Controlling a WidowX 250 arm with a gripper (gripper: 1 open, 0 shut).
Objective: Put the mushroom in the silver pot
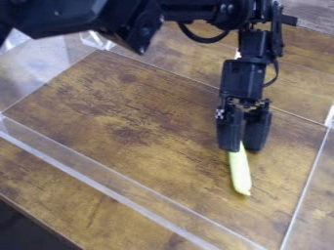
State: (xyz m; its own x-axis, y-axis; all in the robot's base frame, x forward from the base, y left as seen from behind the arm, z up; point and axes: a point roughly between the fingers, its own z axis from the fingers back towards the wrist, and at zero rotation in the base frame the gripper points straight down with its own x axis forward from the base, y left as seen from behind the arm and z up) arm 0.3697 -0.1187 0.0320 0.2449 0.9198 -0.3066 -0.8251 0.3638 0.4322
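Observation:
My black gripper (pixel 243 144) hangs fingers-down over the right part of the wooden tabletop (pixel 117 112), jaws open. A thin yellow-green strip (pixel 240 173) lies flat on the wood. Its upper end shows between my fingertips; whether they touch it I cannot tell. The mushroom and the silver pot are both out of view.
A low clear plastic wall (pixel 78 161) rims the wooden surface along the front, left and right sides. The dark bulk of the arm (pixel 92 20) fills the top left and reaches across the back of the table.

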